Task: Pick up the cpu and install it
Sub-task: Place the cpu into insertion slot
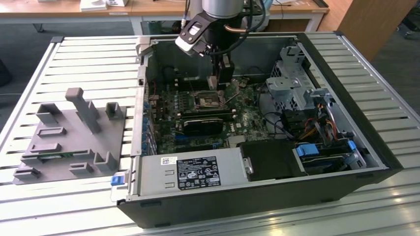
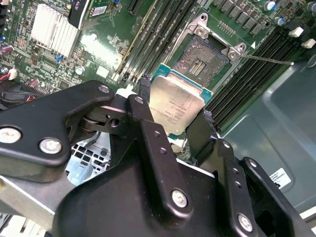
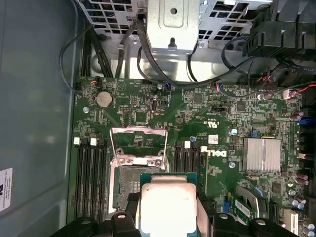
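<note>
The cpu (image 2: 174, 96), silver top facing the cameras in both wrist views, is being held at two opposite edges between the black fingers (image 2: 148, 118) of the hand (image 2: 175, 111), which is closed only as far as the chip's width. It is hanging tilted over the green motherboard (image 3: 197, 113), just beside the socket (image 2: 200, 57) and not seated in it. The socket is lying uncovered, with its metal frame (image 3: 138, 145) hinged open. Black memory slots (image 3: 89, 173) are running along both sides of the socket, and a finned heatsink (image 3: 261, 154) is sitting farther off. In the exterior view the arm is reaching down into the open computer case (image 1: 367, 123), which is lying on the slatted table (image 1: 85, 64); a grey fixture (image 1: 72, 132) is standing at the exterior view's left.
</note>
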You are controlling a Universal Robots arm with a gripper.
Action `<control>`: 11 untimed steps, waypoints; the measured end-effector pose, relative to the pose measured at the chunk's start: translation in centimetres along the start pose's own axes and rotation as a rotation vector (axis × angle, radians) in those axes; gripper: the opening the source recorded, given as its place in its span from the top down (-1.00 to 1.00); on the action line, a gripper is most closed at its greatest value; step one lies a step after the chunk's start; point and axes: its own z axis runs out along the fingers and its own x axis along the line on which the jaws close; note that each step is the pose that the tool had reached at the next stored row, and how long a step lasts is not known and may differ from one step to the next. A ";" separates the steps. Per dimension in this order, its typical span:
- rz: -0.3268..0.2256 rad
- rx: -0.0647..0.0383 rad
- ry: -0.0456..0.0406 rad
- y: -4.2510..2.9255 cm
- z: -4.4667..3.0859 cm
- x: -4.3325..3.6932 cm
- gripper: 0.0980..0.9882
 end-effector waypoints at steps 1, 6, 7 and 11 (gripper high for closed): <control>0.000 0.000 0.0000 0.00 0.04 0.00 0.00; 0.000 0.000 -0.0001 -0.01 0.24 0.00 0.00; 0.000 0.000 -0.0001 -0.01 0.28 0.00 0.00; 0.000 0.000 -0.0001 -0.02 0.44 0.01 0.00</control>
